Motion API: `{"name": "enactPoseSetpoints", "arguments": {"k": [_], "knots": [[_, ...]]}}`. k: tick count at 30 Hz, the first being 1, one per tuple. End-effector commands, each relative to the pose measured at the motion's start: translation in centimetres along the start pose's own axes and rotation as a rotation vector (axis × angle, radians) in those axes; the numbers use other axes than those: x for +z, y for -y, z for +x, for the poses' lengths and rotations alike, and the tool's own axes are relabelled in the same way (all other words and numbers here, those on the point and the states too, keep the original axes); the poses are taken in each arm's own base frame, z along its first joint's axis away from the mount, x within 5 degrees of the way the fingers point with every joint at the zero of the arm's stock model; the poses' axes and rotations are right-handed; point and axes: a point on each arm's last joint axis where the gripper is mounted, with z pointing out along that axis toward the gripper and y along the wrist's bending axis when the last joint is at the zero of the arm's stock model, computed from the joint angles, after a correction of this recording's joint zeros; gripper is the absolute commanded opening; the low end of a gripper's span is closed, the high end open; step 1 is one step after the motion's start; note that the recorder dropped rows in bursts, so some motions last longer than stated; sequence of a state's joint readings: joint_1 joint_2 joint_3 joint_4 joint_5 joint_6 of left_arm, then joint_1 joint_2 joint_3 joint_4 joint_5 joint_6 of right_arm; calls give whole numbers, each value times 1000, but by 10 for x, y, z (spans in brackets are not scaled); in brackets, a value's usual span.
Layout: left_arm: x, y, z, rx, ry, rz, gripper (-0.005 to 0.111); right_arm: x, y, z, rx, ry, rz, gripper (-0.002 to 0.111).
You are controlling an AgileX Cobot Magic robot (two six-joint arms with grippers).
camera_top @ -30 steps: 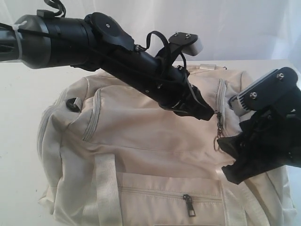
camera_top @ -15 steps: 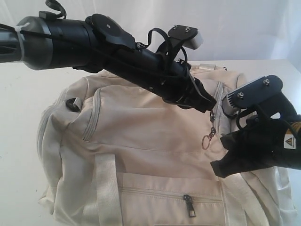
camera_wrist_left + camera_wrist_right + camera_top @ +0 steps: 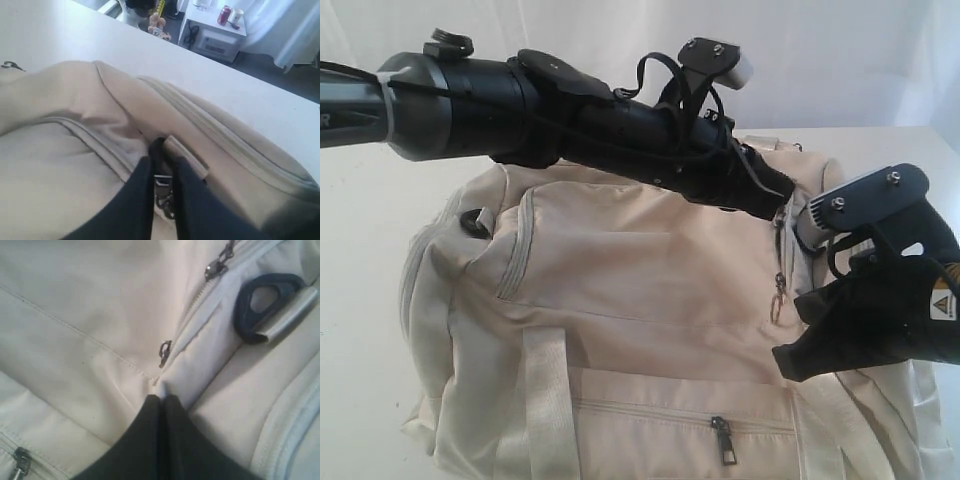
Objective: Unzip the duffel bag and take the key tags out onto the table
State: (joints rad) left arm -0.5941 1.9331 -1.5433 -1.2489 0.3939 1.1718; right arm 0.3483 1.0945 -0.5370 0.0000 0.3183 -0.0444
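Observation:
The cream duffel bag (image 3: 620, 270) lies on the white table (image 3: 360, 300) and fills most of the exterior view. My left gripper (image 3: 778, 205) reaches across its top and is shut on a dark zipper pull (image 3: 162, 182) at the bag's right end. A small metal ring (image 3: 778, 297) hangs below it on the zipper line. Lower on that same end, my right gripper (image 3: 788, 362) is shut, its fingertips (image 3: 161, 399) pinching a fold of the bag's fabric (image 3: 152, 382). A black strap ring (image 3: 265, 302) lies just beyond. The key tags are hidden.
A front pocket with its own dark zipper pull (image 3: 723, 440) faces the camera, beside a pale webbing handle (image 3: 548, 400). Another black strap ring (image 3: 475, 222) sits at the bag's left end. Beyond the table edge stands a low cabinet (image 3: 215, 35) with a red can (image 3: 223, 15).
My right gripper has shut on the bag's fabric and shifted slightly down. The left gripper has lifted up and to the right with the zipper pull.

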Motion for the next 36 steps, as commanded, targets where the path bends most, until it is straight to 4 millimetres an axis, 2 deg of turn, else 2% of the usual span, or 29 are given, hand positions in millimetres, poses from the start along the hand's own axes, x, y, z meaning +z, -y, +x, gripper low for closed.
{"name": "enactPoseSetpoints", "arguments": {"k": [1, 9, 15, 22, 27, 32, 36], "knots": [[4, -9, -5, -16, 60, -61, 0, -5, -1, 7, 33, -57, -6, 0], [15, -20, -25, 5, 126, -90, 0, -18, -1, 9, 56, -54, -5, 0], [26, -32, -24, -3, 137, -140, 0, -23, -1, 10, 78, -54, -5, 0], [28, -45, -22, -12, 152, -257, 0, -27, -1, 12, 78, -67, -5, 0], [29, -41, -21, -9, 140, -207, 0, -27, -1, 12, 74, -67, -2, 0], [13, -32, -27, -6, 87, -51, 0, -27, -1, 12, 76, -69, -2, 0], [-6, -48, -18, -127, -57, 0, 0, -27, -1, 10, 93, -47, -1, 0]]}}
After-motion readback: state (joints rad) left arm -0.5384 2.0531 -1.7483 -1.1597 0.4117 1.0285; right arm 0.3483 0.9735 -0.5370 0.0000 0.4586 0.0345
